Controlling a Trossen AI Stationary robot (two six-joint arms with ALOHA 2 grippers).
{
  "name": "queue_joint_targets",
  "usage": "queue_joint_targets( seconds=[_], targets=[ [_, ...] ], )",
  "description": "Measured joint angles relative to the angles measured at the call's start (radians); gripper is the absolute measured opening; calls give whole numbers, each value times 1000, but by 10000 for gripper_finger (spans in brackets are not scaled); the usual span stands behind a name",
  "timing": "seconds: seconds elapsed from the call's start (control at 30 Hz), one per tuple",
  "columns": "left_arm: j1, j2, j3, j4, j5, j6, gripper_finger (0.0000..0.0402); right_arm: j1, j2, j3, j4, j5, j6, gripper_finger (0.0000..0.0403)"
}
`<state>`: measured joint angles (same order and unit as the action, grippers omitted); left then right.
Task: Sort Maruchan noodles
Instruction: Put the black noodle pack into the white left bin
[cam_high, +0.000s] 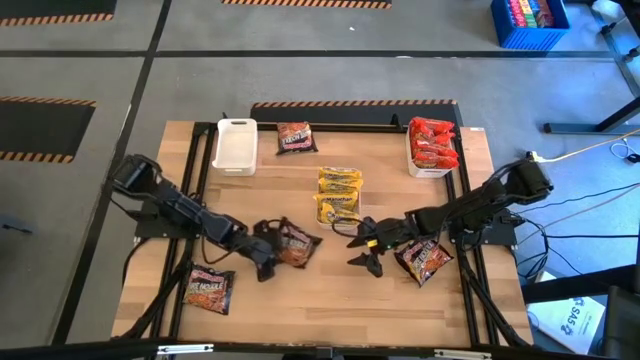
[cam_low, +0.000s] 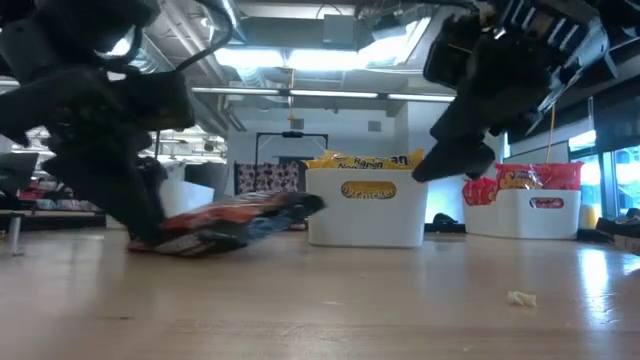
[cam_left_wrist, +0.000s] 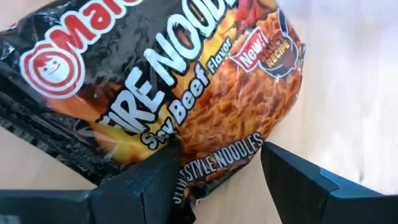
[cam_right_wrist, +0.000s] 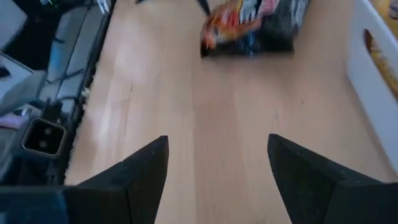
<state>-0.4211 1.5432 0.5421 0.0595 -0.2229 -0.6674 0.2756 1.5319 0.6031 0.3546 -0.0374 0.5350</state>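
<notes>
A dark Maruchan packet (cam_high: 297, 244) (cam_left_wrist: 186, 81) is tilted near the middle, its right end raised off the table. My left gripper (cam_high: 265, 262) (cam_left_wrist: 217, 158) is open over it, fingers pointing down on either side of a stretch of its edge. My right gripper (cam_high: 365, 250) (cam_right_wrist: 217, 146) is open and hangs above bare wood, touching nothing. Another dark packet (cam_high: 422, 260) lies under the right arm, and a third (cam_high: 208, 288) lies toward the near left corner. Yellow packets (cam_high: 338, 192) sit in a white tray (cam_low: 365, 205). My left gripper comes at the dark packet from above. One finger (cam_left_wrist: 163, 174) overlaps the packet's printed edge (cam_left_wrist: 211, 163) and the other (cam_left_wrist: 283, 171) stands just off it. I cannot tell whether either finger touches the packet.
An empty white tray (cam_high: 235, 145) stands at the far left, with a dark packet (cam_high: 295, 137) beside it. A tray of red packets (cam_high: 432, 145) stands at the far right. A small crumb (cam_low: 520, 297) lies on the near wood. A blue crate (cam_high: 528, 22) sits on the floor beyond.
</notes>
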Motion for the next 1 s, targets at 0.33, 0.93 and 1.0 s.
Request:
queue_joint_targets(
  seconds=[0.33, 0.93, 1.0],
  targets=[
    [-5, 121, 76, 102, -10, 157, 222, 0, 133, 0, 129, 31, 198, 257],
    [-12, 190, 94, 269, -55, 238, 222, 6, 361, 56, 404, 150, 431, 257],
    [-12, 194, 93, 284, -61, 240, 222, 6, 383, 88, 403, 132, 426, 257]
  ],
)
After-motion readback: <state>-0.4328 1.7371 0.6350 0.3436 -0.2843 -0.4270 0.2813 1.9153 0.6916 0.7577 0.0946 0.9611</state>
